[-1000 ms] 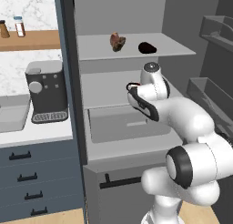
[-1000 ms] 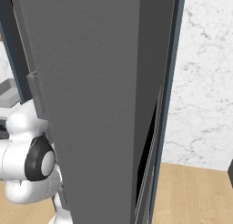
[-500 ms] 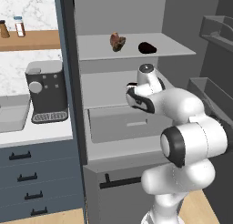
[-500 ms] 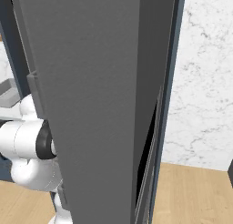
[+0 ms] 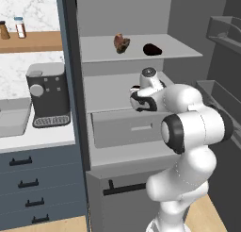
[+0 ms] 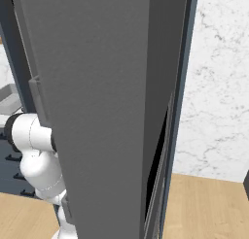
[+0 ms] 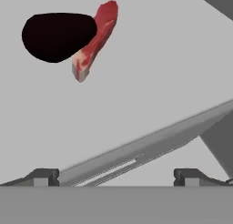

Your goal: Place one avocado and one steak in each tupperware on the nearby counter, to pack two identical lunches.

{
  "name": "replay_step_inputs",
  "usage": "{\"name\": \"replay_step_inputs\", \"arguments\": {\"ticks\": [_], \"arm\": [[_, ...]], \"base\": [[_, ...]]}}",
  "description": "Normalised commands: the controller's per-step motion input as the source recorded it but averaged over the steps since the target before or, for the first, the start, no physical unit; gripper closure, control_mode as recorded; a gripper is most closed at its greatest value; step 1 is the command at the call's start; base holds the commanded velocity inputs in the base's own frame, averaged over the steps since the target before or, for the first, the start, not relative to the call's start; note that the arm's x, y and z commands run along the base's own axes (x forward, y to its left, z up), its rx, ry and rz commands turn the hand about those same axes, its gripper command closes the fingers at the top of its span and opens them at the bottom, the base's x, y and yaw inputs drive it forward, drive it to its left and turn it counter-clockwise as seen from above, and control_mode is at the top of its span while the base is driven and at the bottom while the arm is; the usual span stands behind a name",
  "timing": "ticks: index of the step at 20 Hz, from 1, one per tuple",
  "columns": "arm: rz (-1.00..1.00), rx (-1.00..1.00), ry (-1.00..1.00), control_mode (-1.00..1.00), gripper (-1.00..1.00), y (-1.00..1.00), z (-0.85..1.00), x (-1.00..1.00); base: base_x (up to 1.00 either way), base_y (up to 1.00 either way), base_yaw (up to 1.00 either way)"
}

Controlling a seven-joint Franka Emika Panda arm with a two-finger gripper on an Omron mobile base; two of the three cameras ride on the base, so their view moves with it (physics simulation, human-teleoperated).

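On the open fridge's upper shelf lie a reddish steak (image 5: pixel 122 42) and a near-black avocado (image 5: pixel 152 49). My gripper (image 5: pixel 137 100) is inside the fridge, one shelf lower, just above the grey pull-out drawer (image 5: pixel 127 128). In the hand view an avocado (image 7: pixel 54 36) and a steak (image 7: pixel 96 36) touch each other on a grey shelf, far ahead of my gripper (image 7: pixel 116 177). Its fingertips (image 7: pixel 43 176) stand wide apart and open, with nothing between them. A light grey tupperware (image 5: pixel 10 121) shows partly at the left edge on the white counter (image 5: pixel 47 137).
A black coffee machine (image 5: pixel 47 94) stands on the counter beside the fridge wall. Above it hangs a wooden shelf (image 5: pixel 33 41) with jars. Door bins (image 5: pixel 225 32) sit at the right. The dark fridge door (image 6: pixel 97 87) blocks most of the right base view.
My elbow has risen and the hand has slid slightly left and lower over the drawer. The jaws have stayed open; the food has not moved.
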Motion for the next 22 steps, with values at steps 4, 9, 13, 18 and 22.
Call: {"name": "replay_step_inputs", "arguments": {"ticks": [4, 9, 13, 18, 22], "arm": [[0.00, 0.00, 0.00, -1.00, -1.00, -0.11, -0.02, 0.58], [0.00, 0.00, 0.00, -1.00, -1.00, -0.03, -0.06, 0.46], [0.00, 0.00, 0.00, -1.00, -1.00, -0.12, -0.20, 0.26], [0.00, 0.00, 0.00, -1.00, -1.00, -0.11, -0.22, 0.27], [0.00, 0.00, 0.00, -1.00, -1.00, -0.01, -0.16, 0.29]], "base": [[0.00, 0.00, 0.00], [0.00, 0.00, 0.00], [0.00, 0.00, 0.00], [0.00, 0.00, 0.00], [0.00, 0.00, 0.00]]}}
